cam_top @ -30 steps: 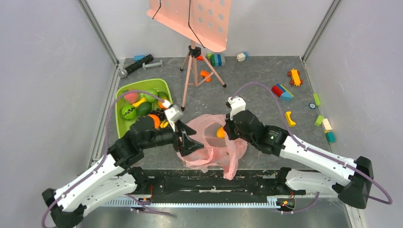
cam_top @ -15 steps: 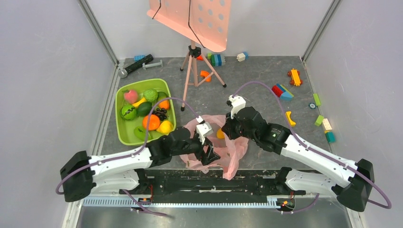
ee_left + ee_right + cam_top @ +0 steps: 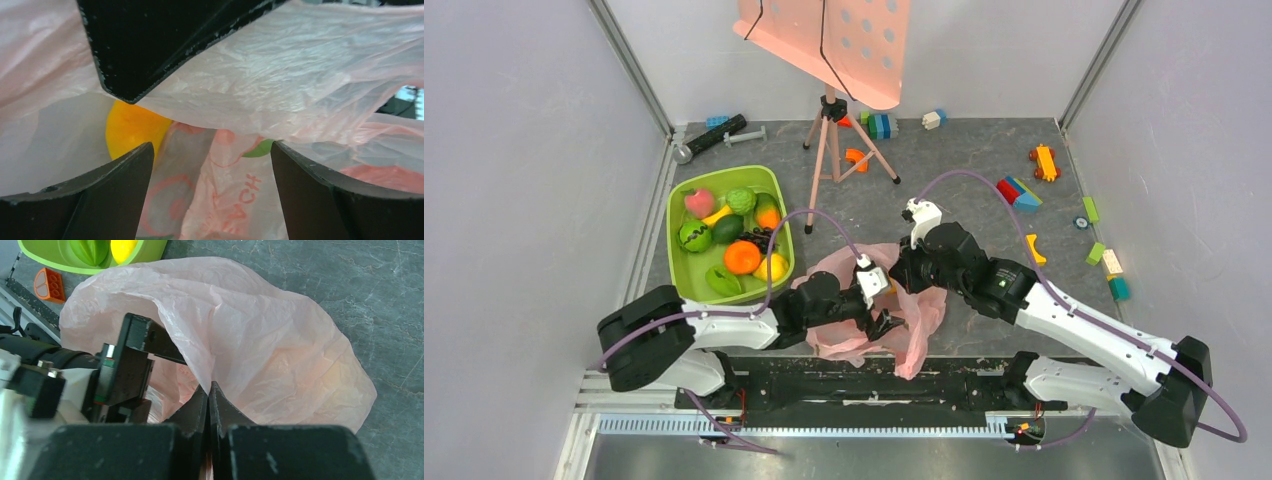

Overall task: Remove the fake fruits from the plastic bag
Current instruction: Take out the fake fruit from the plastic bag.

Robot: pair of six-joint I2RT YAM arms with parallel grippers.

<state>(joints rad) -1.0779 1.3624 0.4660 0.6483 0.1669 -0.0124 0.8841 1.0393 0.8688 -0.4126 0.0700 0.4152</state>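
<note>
Our left gripper (image 3: 210,150) stands wide open and empty, its fingers inside the mouth of the plastic bag (image 3: 300,85). The yellow-orange fruit (image 3: 131,127) lies just ahead of it, off the gap's centre toward the finger on the left of its wrist view, half under a fold of film. Our right gripper (image 3: 210,390), pinched shut on the bag's upper edge, holds the mouth up, so we judge the left arm nearer.

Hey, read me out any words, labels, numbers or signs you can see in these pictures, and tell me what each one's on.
Nothing reads cleanly.
Plastic bag: red printed characters next to a red ring outline, turned sideways on crumpled film in the left wrist view; possibly "CH", not legible for certain.
Everything else: no lettering shows, and the top view is too small to tell.
</note>
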